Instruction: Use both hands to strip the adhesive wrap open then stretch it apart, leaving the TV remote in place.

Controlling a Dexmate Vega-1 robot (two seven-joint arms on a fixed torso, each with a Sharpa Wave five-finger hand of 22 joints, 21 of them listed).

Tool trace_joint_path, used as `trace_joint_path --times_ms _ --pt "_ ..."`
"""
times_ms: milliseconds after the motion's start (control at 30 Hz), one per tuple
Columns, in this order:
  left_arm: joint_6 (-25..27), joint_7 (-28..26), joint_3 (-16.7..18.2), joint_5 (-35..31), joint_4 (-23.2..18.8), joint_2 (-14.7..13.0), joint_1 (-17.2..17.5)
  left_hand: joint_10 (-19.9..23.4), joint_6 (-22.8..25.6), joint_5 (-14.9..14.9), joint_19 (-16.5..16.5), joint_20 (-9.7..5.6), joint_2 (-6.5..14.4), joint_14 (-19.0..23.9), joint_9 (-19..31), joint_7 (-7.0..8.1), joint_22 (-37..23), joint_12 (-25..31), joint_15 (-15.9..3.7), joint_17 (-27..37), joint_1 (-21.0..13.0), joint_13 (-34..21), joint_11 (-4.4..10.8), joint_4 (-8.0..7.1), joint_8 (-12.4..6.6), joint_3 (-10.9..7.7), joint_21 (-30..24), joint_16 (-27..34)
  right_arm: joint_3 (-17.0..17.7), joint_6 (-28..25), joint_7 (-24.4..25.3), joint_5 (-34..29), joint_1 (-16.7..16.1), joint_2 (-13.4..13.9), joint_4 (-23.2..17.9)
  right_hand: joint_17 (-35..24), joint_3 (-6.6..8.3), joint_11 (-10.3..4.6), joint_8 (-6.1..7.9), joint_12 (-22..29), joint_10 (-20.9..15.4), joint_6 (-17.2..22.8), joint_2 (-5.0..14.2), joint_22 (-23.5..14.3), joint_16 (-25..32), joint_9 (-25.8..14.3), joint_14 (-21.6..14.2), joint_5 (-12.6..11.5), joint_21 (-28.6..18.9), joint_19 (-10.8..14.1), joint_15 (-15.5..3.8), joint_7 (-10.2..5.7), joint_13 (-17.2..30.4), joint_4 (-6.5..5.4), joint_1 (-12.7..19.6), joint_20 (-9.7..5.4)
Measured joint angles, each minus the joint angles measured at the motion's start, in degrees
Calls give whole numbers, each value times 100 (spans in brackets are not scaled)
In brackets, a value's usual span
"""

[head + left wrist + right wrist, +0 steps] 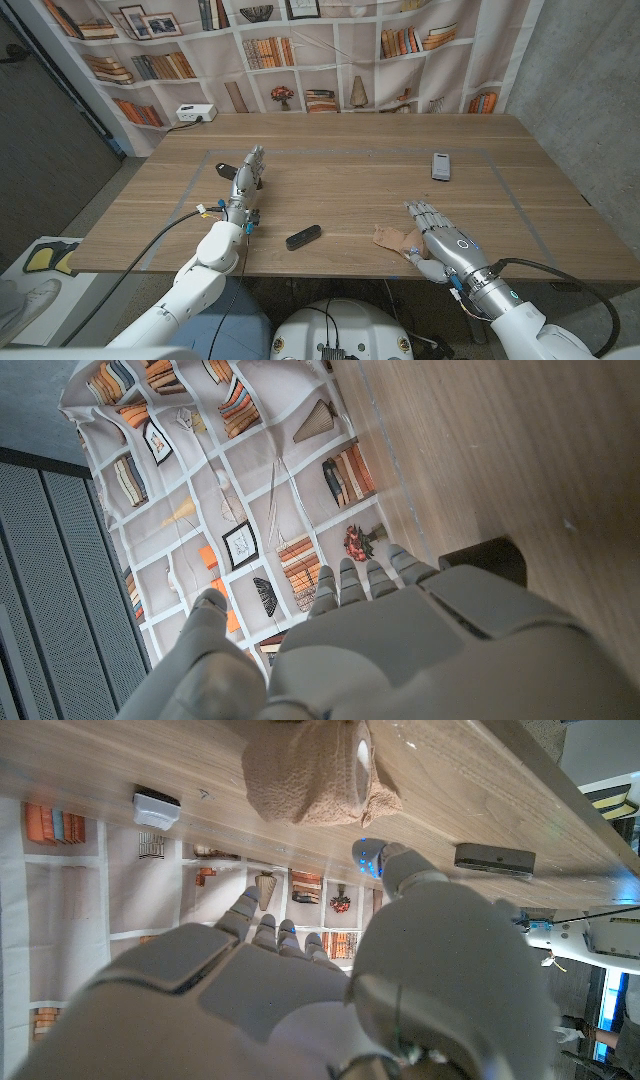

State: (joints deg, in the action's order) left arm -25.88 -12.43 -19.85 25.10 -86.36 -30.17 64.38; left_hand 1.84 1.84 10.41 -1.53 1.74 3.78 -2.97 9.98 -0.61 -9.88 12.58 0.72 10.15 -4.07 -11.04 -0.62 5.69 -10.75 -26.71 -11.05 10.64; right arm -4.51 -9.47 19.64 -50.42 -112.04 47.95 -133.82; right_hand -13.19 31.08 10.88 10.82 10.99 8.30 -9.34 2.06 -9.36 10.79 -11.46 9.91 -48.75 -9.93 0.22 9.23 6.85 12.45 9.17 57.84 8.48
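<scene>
A: The tan adhesive wrap (392,238) lies crumpled near the front edge, right of centre, and the right hand (432,232) hovers just beside it, fingers spread, holding nothing.

B: Left hand (245,177) is raised far left, fingers apart, empty. The TV remote (442,166) lies far right; a black remote (303,238) rests near the centre.

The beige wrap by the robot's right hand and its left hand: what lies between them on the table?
In the head view, a small black bar-shaped object lies on the wooden table between them.
</scene>
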Motion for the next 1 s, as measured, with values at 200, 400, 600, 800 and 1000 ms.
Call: trace_joint_path --times_ms 200,400,600,800,1000 --pt "-14 8 -6 -2 16 5 -9 0 0 0 0 0 0 0 0 0 0 0 0 0 0 0 0 24 0 -24 0 0 -55 -33 0 36 0 58 -1 -27 48 -35 -50 0 138 0 -24 0 3 -15 0 -133 0 -111 0 0 -22 -48 -24 32" --pt "-19 26 -21 -3 38 14 -29 0 0 0 0 0 0 0 0 0 0 0 0 0 0 0 0 24 0 -24 0 0 -122 -85 19 110 -2 116 3 -27 95 -35 -50 0 138 1 -39 0 3 -15 0 -177 0 -203 0 0 -22 -49 -39 3" --pt "-19 33 -27 -3 41 15 -42 0 0 0 0 0 0 0 0 0 0 0 0 0 0 0 0 24 0 -24 0 0 -169 -112 47 143 -2 169 25 -27 95 -36 -50 0 137 1 -36 0 3 -15 0 -221 0 -233 0 0 -22 -48 -42 32" --pt "-19 33 -28 -3 41 18 -48 0 0 0 0 0 0 0 0 0 0 0 0 0 0 0 0 24 0 -24 0 0 -259 -184 90 176 31 218 52 -54 119 -66 -50 0 167 1 -35 -9 3 -14 -21 -250 0 -298 -21 0 -21 -72 -87 54" --pt "-19 32 -28 -3 39 18 -48 0 0 0 0 0 0 0 0 0 0 0 0 0 0 0 0 23 0 -24 0 0 -382 -241 161 204 97 250 104 -54 118 -66 -50 0 167 1 -35 -13 3 -14 10 -254 0 -346 -51 0 -4 -72 -132 63"
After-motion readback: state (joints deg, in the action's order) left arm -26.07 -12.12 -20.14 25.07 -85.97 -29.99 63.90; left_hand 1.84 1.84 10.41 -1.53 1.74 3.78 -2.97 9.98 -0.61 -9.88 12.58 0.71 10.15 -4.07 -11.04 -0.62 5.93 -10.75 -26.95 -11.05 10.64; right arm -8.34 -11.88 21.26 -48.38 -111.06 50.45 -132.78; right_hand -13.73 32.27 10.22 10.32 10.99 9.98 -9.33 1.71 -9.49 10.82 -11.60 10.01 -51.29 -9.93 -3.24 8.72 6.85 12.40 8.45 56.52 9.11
